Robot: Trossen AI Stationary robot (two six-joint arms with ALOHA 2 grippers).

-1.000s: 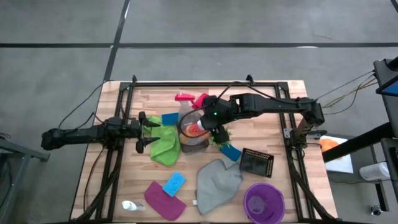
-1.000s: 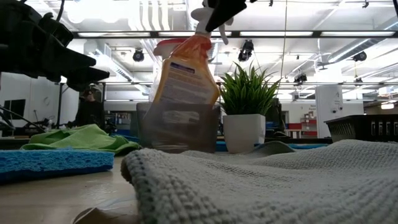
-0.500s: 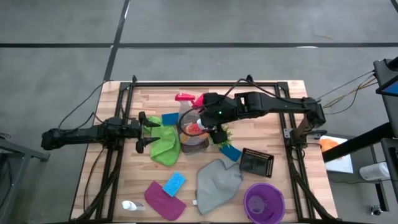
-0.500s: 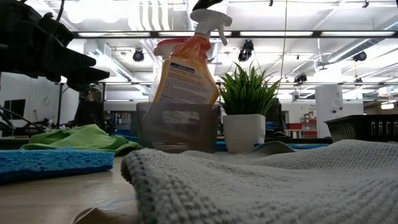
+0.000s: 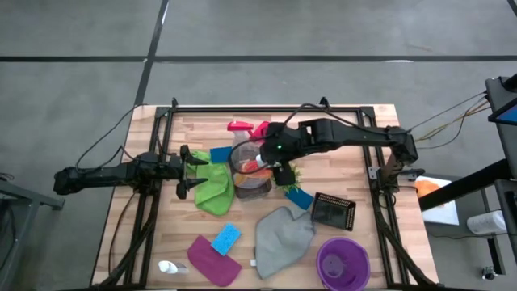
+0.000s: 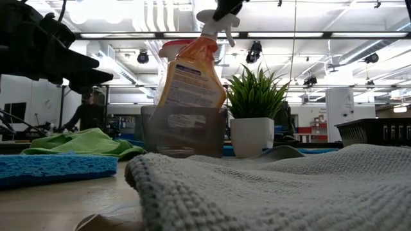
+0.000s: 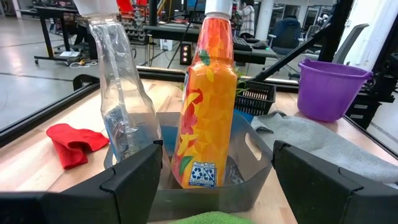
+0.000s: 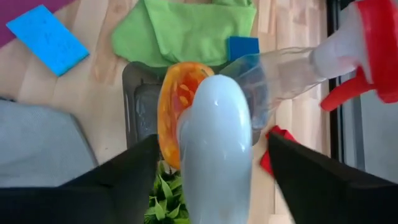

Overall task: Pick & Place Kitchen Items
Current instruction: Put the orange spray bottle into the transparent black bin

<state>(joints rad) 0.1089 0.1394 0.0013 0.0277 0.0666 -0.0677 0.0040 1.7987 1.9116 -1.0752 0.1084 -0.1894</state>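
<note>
An orange spray bottle (image 5: 254, 167) with a white trigger head (image 8: 214, 143) stands upright in a grey bin (image 5: 242, 189) at mid-table. A clear bottle (image 7: 121, 93) with a red trigger (image 5: 238, 127) stands beside it in the bin. My right gripper (image 5: 276, 160) hangs over the bin, pointing steeply down. It is open, one finger on either side of the white head, with a gap showing on both sides in the right wrist view. My left gripper (image 5: 184, 171) waits open at the table's left, level, facing the bin across a green cloth (image 5: 214, 186).
A potted plant (image 6: 257, 96) stands just right of the bin. Blue sponges (image 5: 226, 237) (image 5: 299, 196) (image 5: 220, 153), a grey cloth (image 5: 283, 234) and a magenta cloth (image 5: 212, 259) lie around it. A black basket (image 5: 334, 212) and a purple bucket (image 5: 342, 263) sit near right. A red cloth (image 7: 73, 142) lies behind the bin.
My right gripper has lifted off the orange bottle's white trigger head, then come back down around it, rolling a little about its own axis. The bottle has stayed upright in the bin.
</note>
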